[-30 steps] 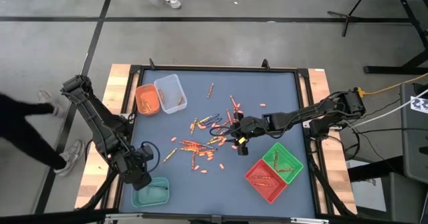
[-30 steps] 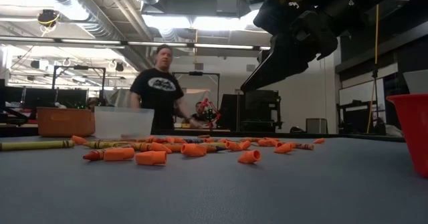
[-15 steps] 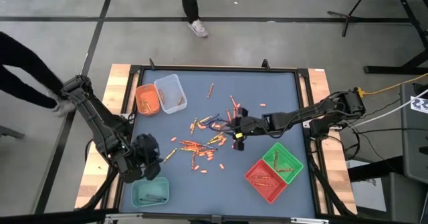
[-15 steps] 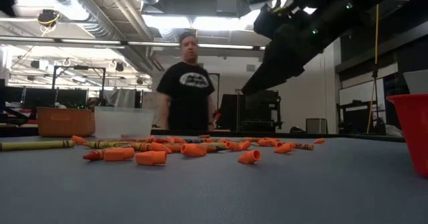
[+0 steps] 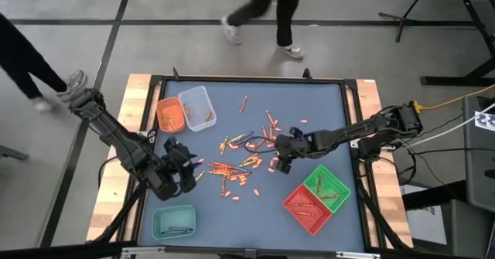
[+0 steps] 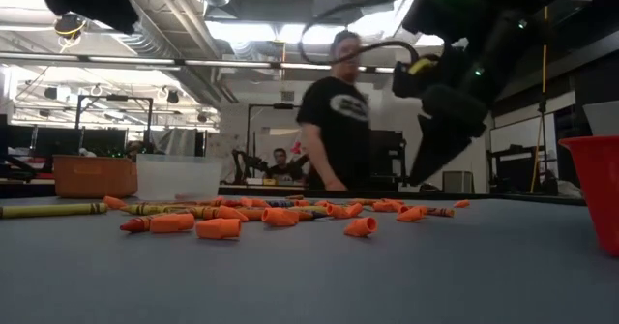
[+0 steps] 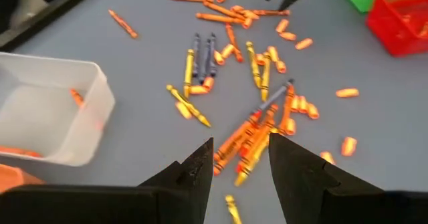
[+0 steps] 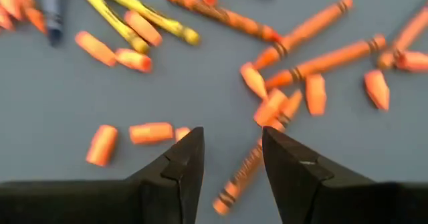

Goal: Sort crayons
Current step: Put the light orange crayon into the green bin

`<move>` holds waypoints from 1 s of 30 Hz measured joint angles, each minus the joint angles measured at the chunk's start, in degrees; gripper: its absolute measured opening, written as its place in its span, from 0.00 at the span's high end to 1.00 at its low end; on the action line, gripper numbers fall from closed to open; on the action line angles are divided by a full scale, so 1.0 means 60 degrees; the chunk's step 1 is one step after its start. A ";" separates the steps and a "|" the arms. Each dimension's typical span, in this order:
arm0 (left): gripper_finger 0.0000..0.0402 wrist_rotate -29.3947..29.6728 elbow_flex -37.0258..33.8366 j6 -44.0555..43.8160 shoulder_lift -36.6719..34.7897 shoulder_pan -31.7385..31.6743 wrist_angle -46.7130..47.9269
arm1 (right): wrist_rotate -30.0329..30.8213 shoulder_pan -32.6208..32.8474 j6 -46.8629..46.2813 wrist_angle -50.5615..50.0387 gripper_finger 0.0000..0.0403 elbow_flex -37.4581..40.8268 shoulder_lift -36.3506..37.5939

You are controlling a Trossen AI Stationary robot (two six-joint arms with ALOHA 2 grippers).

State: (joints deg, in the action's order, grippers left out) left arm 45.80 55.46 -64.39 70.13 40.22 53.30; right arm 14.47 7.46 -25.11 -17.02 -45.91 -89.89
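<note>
Dozens of crayons (image 5: 236,166) lay scattered mid-tabletop (image 5: 325,112), so most sorting remained. A few already sat in my trays: orange tray (image 5: 170,116), clear tray (image 5: 197,107), teal tray (image 5: 173,222), green tray (image 5: 326,185), red tray (image 5: 308,207). My left gripper (image 5: 180,172) hovered at the pile's edge, fingers spread, empty. My right gripper (image 5: 280,162) hung over orange pieces, fingers apart, holding nothing.

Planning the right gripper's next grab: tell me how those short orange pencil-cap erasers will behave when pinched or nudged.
The orange pencil-cap erasers look round, so a nudge probably rolls them. They are short and likely light, so the right gripper might flick one aside. Many look like moulded rubber, suggesting they are soft.
</note>
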 joint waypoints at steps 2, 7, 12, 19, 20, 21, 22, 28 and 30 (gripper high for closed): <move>0.68 0.0004 0.0000 0.0208 -0.0001 -0.0287 -0.0001 | 0.0191 0.0004 -0.0205 -0.0316 0.63 0.0000 0.0000; 0.68 0.0004 0.0000 0.0696 0.0000 -0.0946 -0.0087 | 0.0440 0.0000 -0.0597 -0.0532 0.63 0.0000 0.0000; 0.68 -0.0002 0.0000 0.1061 0.0000 -0.1404 -0.0122 | 0.0441 0.0004 -0.0774 -0.0421 0.63 0.0102 0.0000; 0.68 -0.0027 0.0000 0.1506 0.0000 -0.1709 -0.0361 | 0.0495 0.0000 -0.0847 -0.0417 0.63 0.0514 -0.0004; 0.68 -0.0035 0.0000 0.1586 0.0000 -0.1743 -0.0392 | 0.0494 0.0000 -0.0847 -0.0368 0.63 0.0514 -0.0004; 0.68 -0.0040 0.0000 0.1647 -0.0002 -0.1766 -0.0427 | 0.0496 0.0000 -0.0847 -0.0319 0.63 0.0514 -0.0004; 0.68 -0.0040 0.0000 0.1673 -0.0001 -0.1780 -0.0461 | 0.0493 0.0004 -0.0849 -0.0269 0.63 0.0514 -0.0004; 0.68 -0.0044 0.0000 0.1678 0.0000 -0.1791 -0.0539 | 0.0509 0.0000 -0.0851 0.0084 0.63 0.0514 -0.0004; 0.68 -0.0045 0.0000 0.1678 -0.0002 -0.1791 -0.0541 | 0.0520 0.0001 -0.0851 0.0116 0.63 0.0514 -0.0108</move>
State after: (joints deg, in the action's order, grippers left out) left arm 45.53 55.46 -54.33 70.12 29.47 50.05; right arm 17.58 7.47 -30.22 -16.32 -42.83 -90.53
